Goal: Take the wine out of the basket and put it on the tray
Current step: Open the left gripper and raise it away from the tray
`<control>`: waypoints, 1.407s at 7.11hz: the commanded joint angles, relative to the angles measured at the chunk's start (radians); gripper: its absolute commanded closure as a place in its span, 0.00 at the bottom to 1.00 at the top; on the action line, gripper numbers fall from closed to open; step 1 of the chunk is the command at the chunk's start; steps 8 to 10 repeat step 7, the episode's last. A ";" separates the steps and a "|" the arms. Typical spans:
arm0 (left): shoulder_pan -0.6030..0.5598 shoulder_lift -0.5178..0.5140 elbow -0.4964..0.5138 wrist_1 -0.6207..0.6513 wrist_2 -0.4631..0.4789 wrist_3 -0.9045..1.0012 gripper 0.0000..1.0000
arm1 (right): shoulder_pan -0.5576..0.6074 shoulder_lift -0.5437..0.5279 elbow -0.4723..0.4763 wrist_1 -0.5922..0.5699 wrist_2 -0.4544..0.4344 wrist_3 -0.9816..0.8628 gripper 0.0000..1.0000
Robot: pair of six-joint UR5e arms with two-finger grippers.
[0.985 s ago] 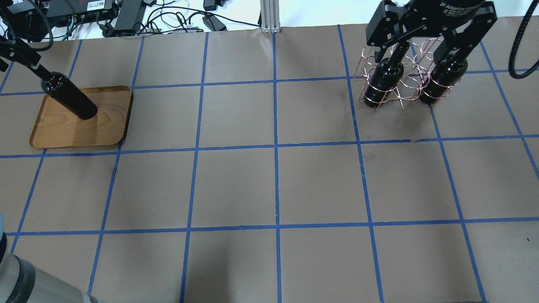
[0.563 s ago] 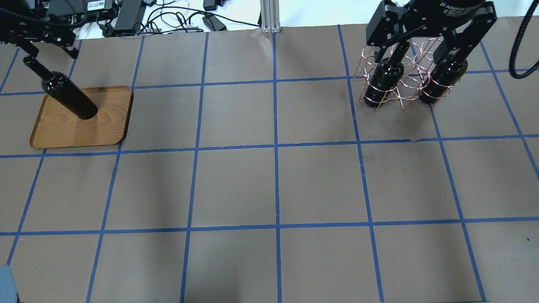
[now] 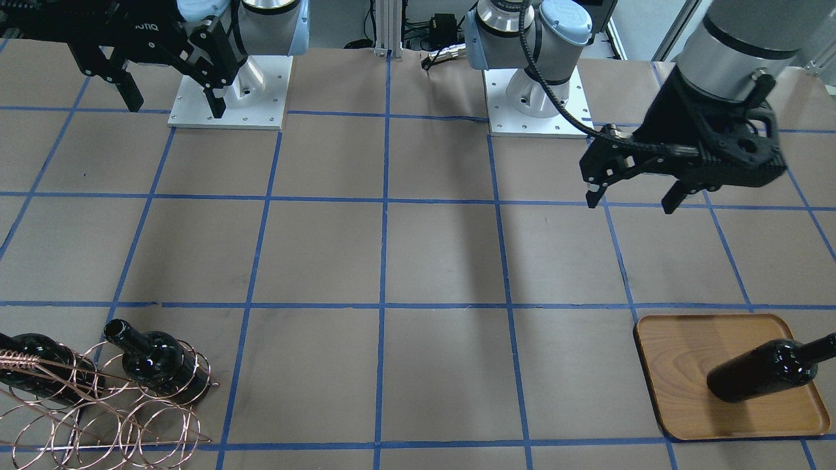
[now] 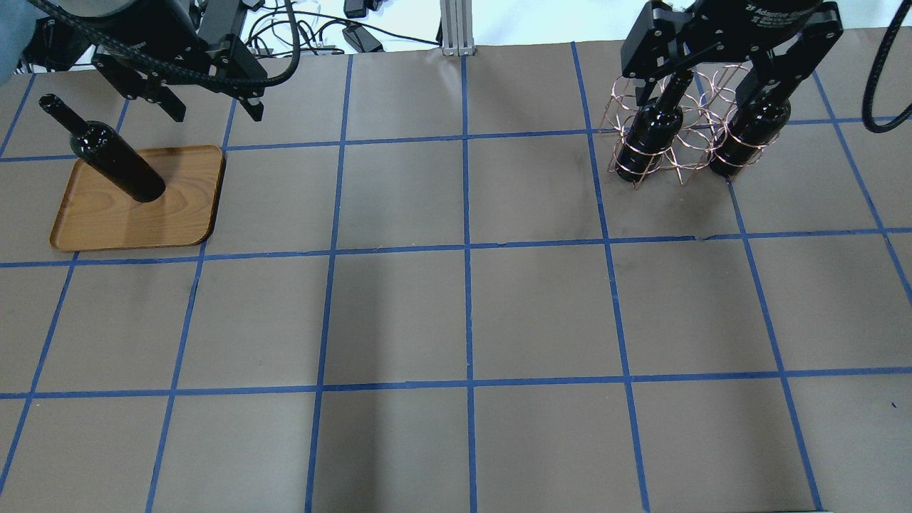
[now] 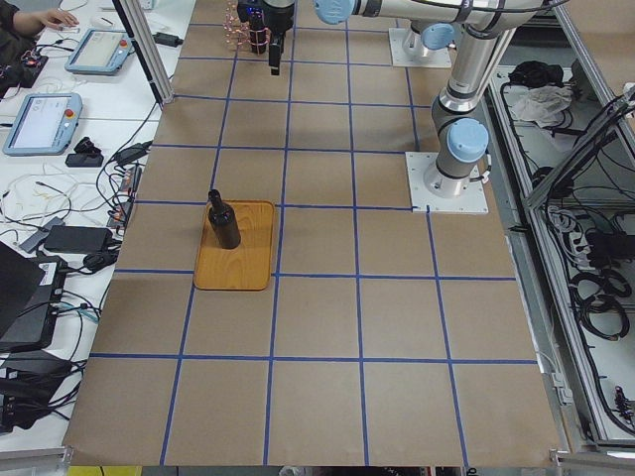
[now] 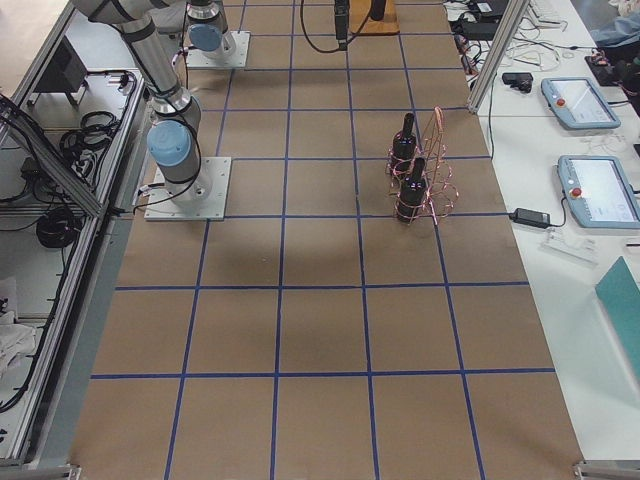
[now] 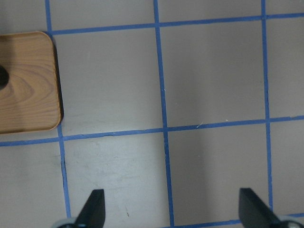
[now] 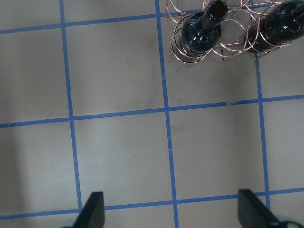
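1. Wine (image 4: 117, 162) upright on the tray (image 4: 178, 214), near the far left of the table (image 4: 463, 313).
2. Left fingers (image 4: 173, 105) spread wide, empty, raised beside the tray.
3. Right fingers (image 3: 130, 94) wide too, empty, high near the basket (image 3: 130, 424) with two bottles (image 4: 648, 135) inside.
4. Brown paper across the table, gridded with blue tape (image 4: 468, 249).
5. Beyond the far edge: cables (image 4: 299, 32), aluminium post (image 4: 453, 25), teach pendants (image 5: 45, 119).

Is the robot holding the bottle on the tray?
No, the bottle stands by itself on the tray, and the left jaws hang open away from it, touching nothing.
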 commanded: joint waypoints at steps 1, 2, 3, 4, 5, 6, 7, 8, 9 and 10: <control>-0.019 0.042 -0.012 -0.051 0.000 -0.005 0.00 | 0.000 0.000 0.000 0.000 0.001 0.000 0.00; -0.022 0.059 -0.050 -0.048 0.000 -0.003 0.00 | 0.000 0.000 0.000 0.000 0.001 0.000 0.00; -0.022 0.080 -0.090 -0.036 0.003 0.003 0.00 | 0.000 0.000 0.000 0.000 0.000 0.000 0.00; -0.022 0.090 -0.097 -0.037 0.005 0.006 0.00 | 0.000 0.000 0.000 0.000 0.001 0.000 0.00; -0.020 0.091 -0.097 -0.036 0.006 0.008 0.00 | 0.000 0.000 0.000 0.000 0.001 0.000 0.00; -0.020 0.091 -0.097 -0.036 0.008 0.008 0.00 | 0.000 0.000 0.000 0.000 0.001 0.000 0.00; -0.020 0.093 -0.097 -0.037 0.008 0.008 0.00 | 0.000 0.000 0.000 0.000 0.000 0.000 0.00; -0.020 0.093 -0.097 -0.037 0.008 0.008 0.00 | 0.000 0.000 0.000 0.000 0.000 0.000 0.00; -0.020 0.093 -0.097 -0.037 0.008 0.008 0.00 | 0.000 0.000 0.000 0.000 0.000 0.000 0.00; -0.020 0.093 -0.097 -0.037 0.008 0.008 0.00 | 0.000 0.000 0.000 0.000 0.000 0.000 0.00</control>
